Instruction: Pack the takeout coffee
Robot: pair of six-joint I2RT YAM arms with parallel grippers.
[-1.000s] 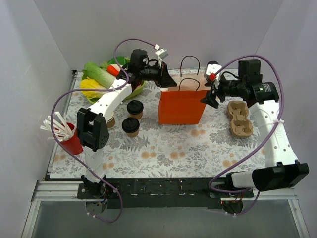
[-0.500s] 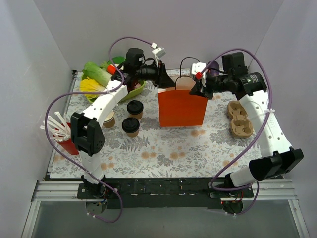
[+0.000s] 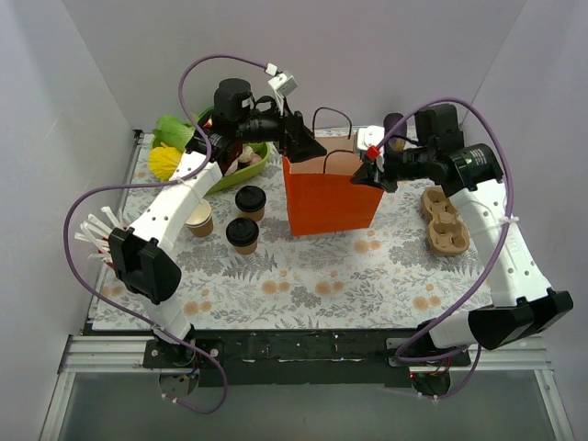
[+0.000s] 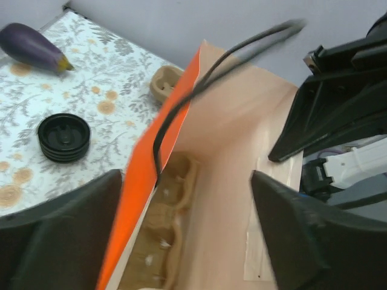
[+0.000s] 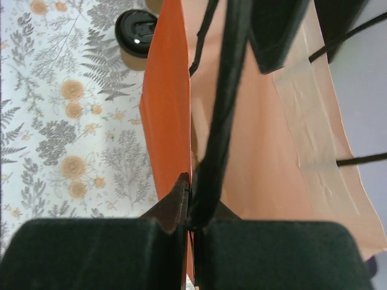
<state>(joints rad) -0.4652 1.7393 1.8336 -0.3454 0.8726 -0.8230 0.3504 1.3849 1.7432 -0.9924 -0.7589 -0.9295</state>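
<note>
Two takeout coffee cups with black lids (image 3: 250, 200) (image 3: 243, 234) stand left of the orange paper bag (image 3: 331, 197); one cup (image 5: 136, 39) shows in the right wrist view. My left gripper (image 3: 301, 145) (image 4: 187, 181) is open at the bag's left top corner, its fingers straddling the orange wall. My right gripper (image 3: 369, 173) (image 5: 196, 199) is shut on the bag's right rim, with a black handle cord pinched along with it. A pulp cup carrier (image 4: 169, 217) lies inside the bag.
A lidless cup (image 3: 197, 219) stands near the left arm. A second pulp carrier (image 3: 445, 220) lies right of the bag. Vegetables (image 3: 170, 147) sit at the back left, straws (image 3: 96, 234) at the left edge. Black lids (image 4: 63, 138) and an eggplant (image 4: 33, 39) lie behind the bag.
My right gripper moved in and shut on the bag's right rim. My left gripper let go of the left rim and now stands open there. The bag shifted slightly left.
</note>
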